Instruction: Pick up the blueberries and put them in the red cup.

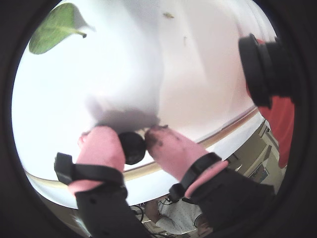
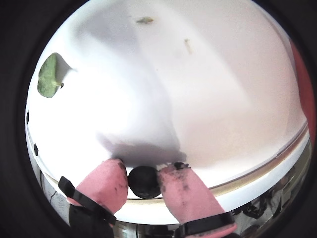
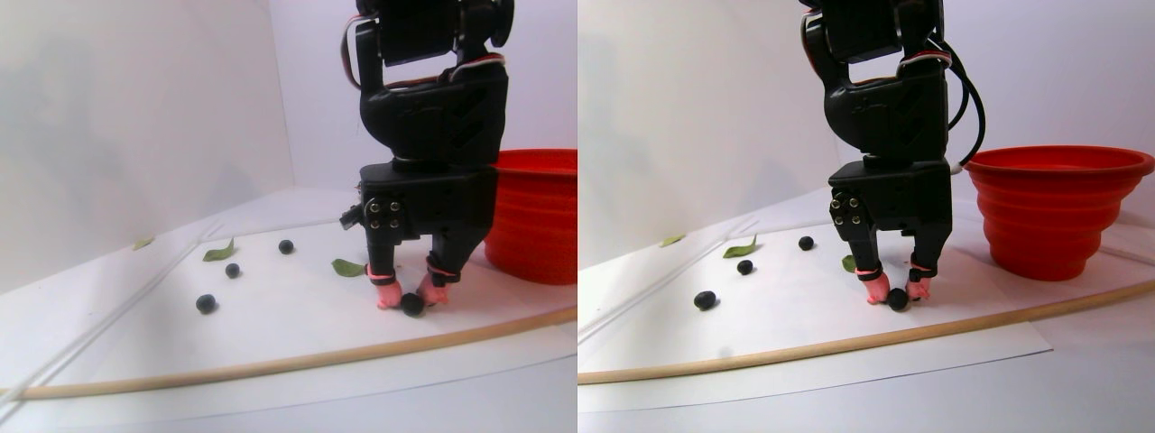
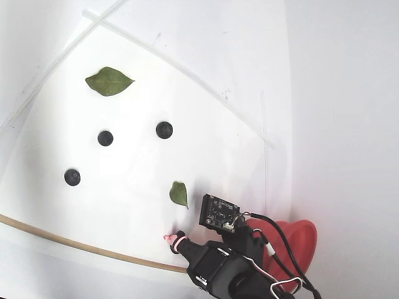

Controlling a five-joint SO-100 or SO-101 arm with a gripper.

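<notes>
My gripper (image 2: 144, 171) has pink-padded fingers set down on the white sheet. They are closed on one dark blueberry (image 2: 144, 182), which touches both pads and rests on the sheet. It also shows in a wrist view (image 1: 132, 147) and in the stereo pair view (image 3: 413, 305). Three more blueberries (image 4: 72, 177) (image 4: 105, 137) (image 4: 164, 129) lie loose further out on the sheet. The red cup (image 3: 1051, 207) with ribbed walls stands upright just to the right of the arm in the stereo pair view. In the fixed view the red cup (image 4: 299, 240) is partly hidden by the arm.
Green leaves (image 4: 109, 81) (image 4: 179, 194) lie on the sheet, one close behind the gripper. A thin wooden strip (image 3: 271, 365) runs along the sheet's front edge, just in front of the fingers. White walls stand behind.
</notes>
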